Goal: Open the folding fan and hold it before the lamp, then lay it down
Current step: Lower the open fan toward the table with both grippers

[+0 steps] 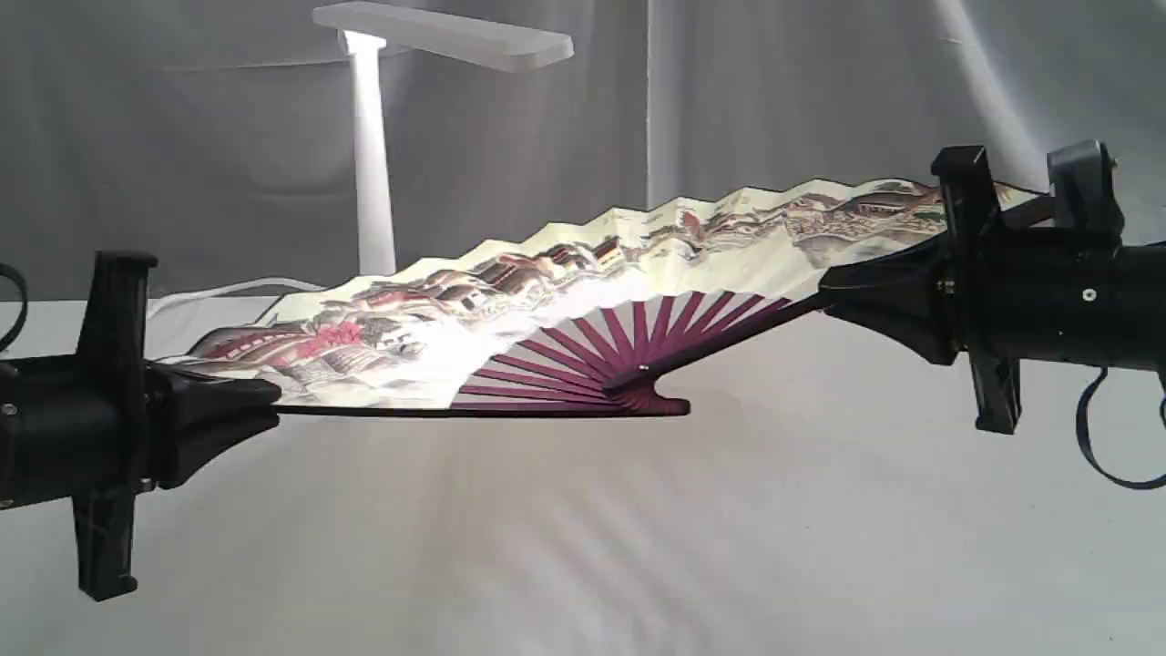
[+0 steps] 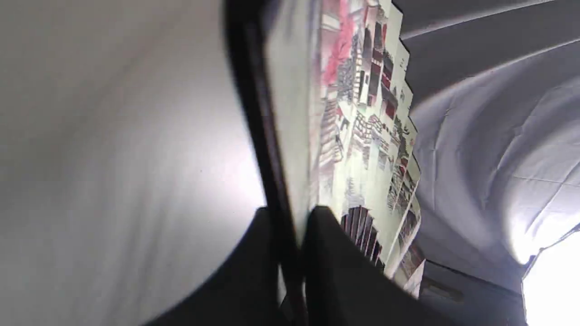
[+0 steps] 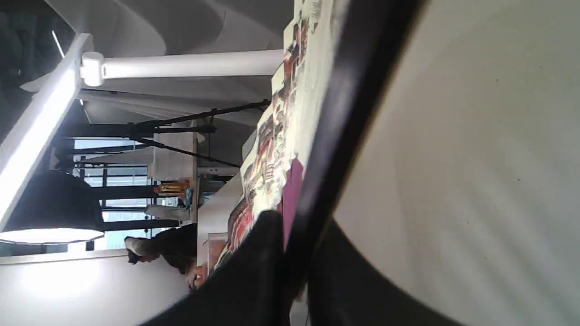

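Exterior view: your folding fan [image 1: 583,301] is fully spread and held well up over the middle of the bench [image 1: 583,565], before the lamp [image 1: 369,155] at the back edge. I judge only the laying down is left. The left gripper [image 1: 264,405] and right gripper [image 1: 833,296] each pinch one end of it.

Left wrist view: the left gripper [image 2: 290,217] is clamped on the fan's [image 2: 362,136] dark edge.

Right wrist view: the right gripper [image 3: 294,226] pinches likewise, with the lamp [image 3: 181,65] beyond.

No writing is readable.

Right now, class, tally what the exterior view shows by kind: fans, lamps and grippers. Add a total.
folding fan: 1
lamp: 1
grippers: 2, the left gripper and the right gripper, each holding one end of the fan
Total: 4
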Controlling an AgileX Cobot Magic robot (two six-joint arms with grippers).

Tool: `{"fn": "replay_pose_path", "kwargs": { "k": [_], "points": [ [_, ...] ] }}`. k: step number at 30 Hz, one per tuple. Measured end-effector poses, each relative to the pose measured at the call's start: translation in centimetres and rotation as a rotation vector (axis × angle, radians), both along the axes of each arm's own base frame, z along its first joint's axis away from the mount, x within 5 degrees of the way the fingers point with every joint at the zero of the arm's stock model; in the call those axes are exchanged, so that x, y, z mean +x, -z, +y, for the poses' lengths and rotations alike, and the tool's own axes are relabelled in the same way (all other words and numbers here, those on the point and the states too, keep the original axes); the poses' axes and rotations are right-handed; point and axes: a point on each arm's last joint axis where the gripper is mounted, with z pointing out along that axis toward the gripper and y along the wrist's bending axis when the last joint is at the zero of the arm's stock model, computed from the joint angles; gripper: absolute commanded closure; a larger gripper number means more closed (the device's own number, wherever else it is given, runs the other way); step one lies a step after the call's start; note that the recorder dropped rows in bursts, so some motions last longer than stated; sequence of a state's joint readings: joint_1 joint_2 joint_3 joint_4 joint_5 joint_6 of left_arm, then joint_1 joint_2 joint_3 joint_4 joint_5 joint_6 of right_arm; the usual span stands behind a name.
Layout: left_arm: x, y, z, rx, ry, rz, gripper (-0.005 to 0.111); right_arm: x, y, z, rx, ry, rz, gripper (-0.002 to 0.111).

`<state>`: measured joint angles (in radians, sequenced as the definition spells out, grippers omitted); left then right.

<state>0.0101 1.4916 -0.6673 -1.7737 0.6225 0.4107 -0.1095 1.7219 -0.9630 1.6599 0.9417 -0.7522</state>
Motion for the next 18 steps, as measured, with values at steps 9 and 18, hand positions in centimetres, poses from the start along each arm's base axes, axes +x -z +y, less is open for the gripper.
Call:
{"fn": "replay_pose_path", "kwargs": {
  "k": [9, 18],
  "points": [
    [0.4, 2.0, -0.8, -0.019, 0.032, 0.073, 0.107, -0.1, 0.7, -0.2, -0.074, -0.003, 0.029, 0.108],
    [0.5, 4.0, -2.3, 0.001, 0.035, 0.165, 0.107, -0.2, 1.5, -0.5, -0.143, 0.007, 0.079, 0.095]
  ]
}}
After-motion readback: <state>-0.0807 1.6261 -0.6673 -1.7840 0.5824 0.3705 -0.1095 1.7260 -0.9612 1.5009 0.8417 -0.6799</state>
